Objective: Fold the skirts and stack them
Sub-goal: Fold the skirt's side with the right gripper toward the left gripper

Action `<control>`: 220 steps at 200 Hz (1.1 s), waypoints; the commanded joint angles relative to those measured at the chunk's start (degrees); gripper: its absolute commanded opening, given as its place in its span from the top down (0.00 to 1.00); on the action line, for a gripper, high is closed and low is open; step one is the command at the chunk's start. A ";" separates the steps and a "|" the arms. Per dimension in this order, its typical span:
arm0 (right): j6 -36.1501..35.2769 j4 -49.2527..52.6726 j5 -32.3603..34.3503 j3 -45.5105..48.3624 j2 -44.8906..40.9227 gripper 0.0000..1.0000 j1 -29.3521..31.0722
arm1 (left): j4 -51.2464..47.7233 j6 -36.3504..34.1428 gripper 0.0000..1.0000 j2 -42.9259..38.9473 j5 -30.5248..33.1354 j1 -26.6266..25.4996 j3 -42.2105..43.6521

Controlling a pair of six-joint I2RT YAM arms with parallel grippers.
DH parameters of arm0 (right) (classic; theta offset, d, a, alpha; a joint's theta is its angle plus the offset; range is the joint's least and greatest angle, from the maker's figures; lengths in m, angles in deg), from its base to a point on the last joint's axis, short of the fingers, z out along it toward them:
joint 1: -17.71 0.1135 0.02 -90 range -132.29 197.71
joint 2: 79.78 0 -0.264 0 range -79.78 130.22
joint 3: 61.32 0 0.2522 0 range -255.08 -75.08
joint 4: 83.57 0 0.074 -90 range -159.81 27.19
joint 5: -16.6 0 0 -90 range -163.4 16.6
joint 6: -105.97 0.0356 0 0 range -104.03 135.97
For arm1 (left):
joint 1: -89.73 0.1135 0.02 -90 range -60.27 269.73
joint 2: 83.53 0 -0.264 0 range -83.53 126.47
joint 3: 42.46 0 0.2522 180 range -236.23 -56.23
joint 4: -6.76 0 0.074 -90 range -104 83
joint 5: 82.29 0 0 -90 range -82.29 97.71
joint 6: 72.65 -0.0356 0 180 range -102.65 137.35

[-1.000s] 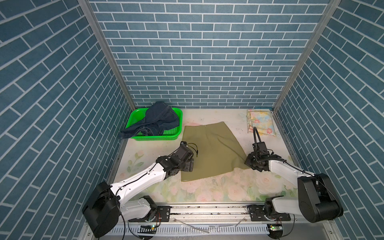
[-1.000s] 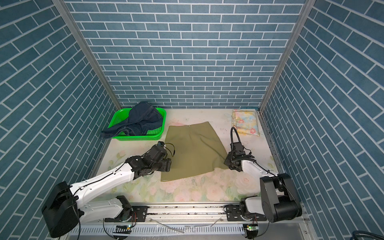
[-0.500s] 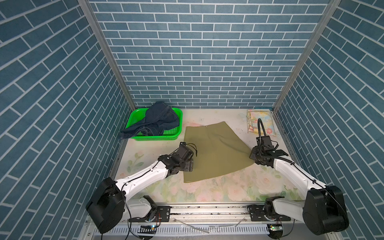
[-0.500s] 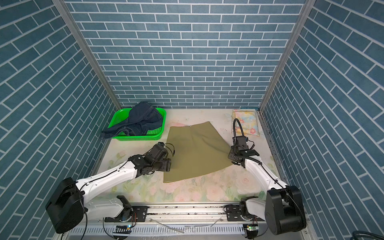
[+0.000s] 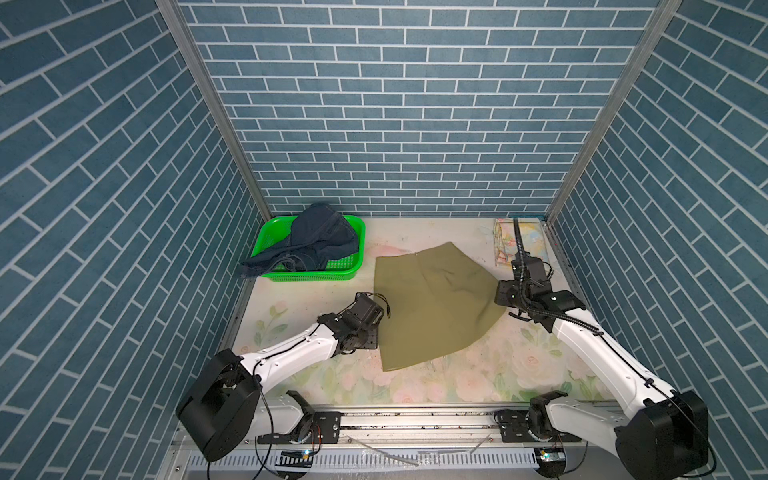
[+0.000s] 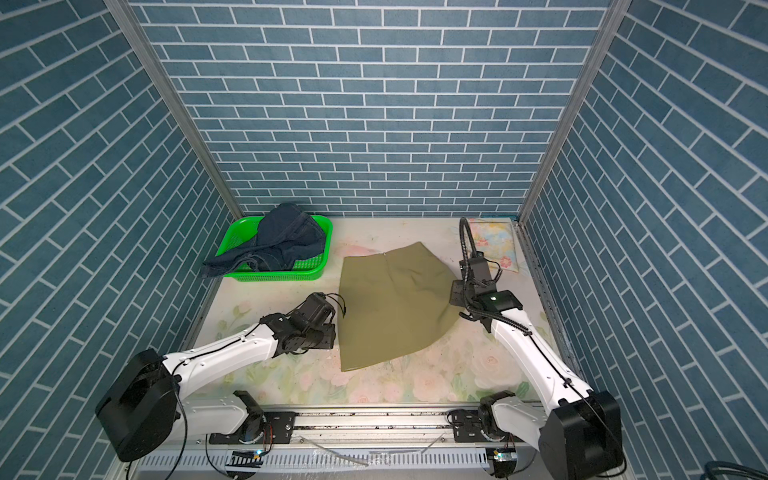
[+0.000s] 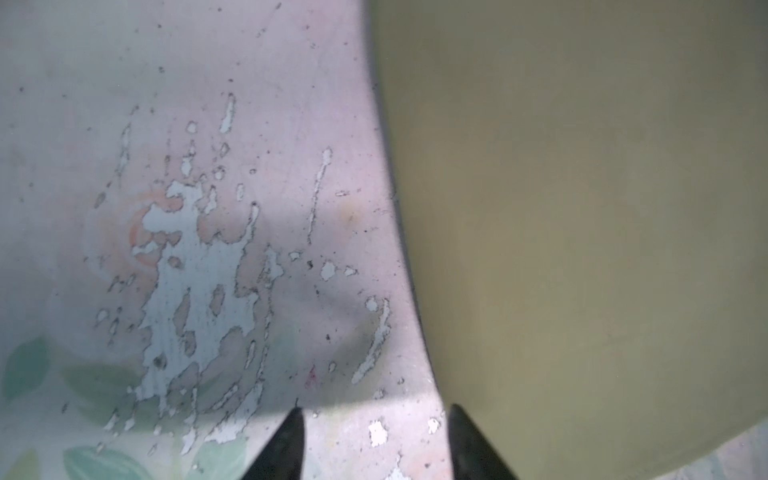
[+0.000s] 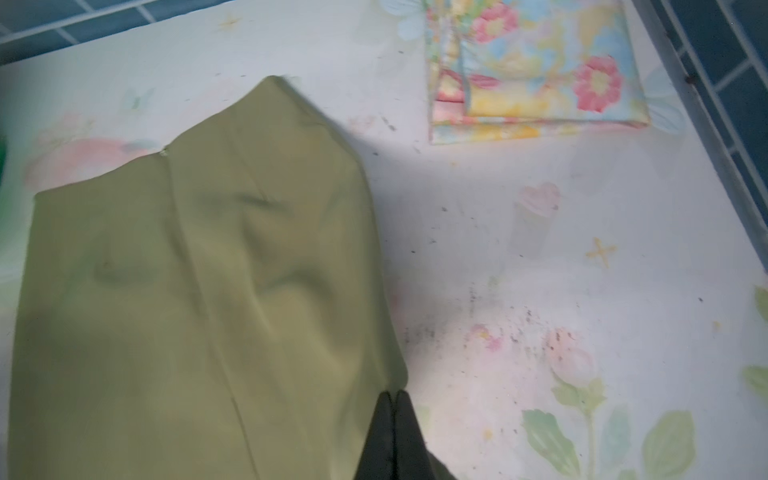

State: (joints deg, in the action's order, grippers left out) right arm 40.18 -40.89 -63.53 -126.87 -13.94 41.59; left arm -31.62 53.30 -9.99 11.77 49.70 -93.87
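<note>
Grip is on one side only. The right tool [image 8: 392, 411] is pressed shut on a hem corner of the khaki skirt [image 8: 187, 311], and the cloth puckers into soft creases just beyond the pinch. The left tool [image 7: 376, 419] sits low at the opposite side edge with its jaws apart. Bare surface [image 7: 187, 249] shows between them, one tip is right at the cloth's border, and nothing looks caught yet.

In both top views the khaki skirt [image 5: 432, 307] lies spread between the two arms. Its narrow waistband points to the back wall and its wide hem faces the rail, so the long axis runs back to front with a slight tilt. From the right tool the whole garment lies toward the left arm. A fold in half along that axis would probably mean carrying the held corner across to the edge where the left tool waits. The left arm is nearer that edge and could pin or lift it.

The flowered skirt [image 5: 505, 245] lies folded in the far right corner, just behind the right arm, likely the base of the stack. The denim skirt [image 5: 320, 241] is heaped unfolded in the green basket [image 5: 316, 275] at the far left, spilling over its rim.
</note>
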 commanded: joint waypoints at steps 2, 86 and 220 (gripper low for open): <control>-1.94 0.28 0.72 -5.10 2.48 1.00 5.92 | 0.63 0.20 0.70 -1.05 -0.73 0.22 1.05; 1.16 -4.76 3.27 -14.52 15.57 1.00 28.61 | 2.71 2.68 0.98 -3.79 -0.91 1.33 5.63; 6.57 -10.08 3.87 -15.13 23.21 0.69 43.39 | 5.21 5.65 1.00 -11.28 -0.69 2.24 12.12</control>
State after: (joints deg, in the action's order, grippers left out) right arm 44.79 -49.00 -60.15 -142.36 14.30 86.28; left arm -27.58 58.19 -20.99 11.02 51.62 -82.53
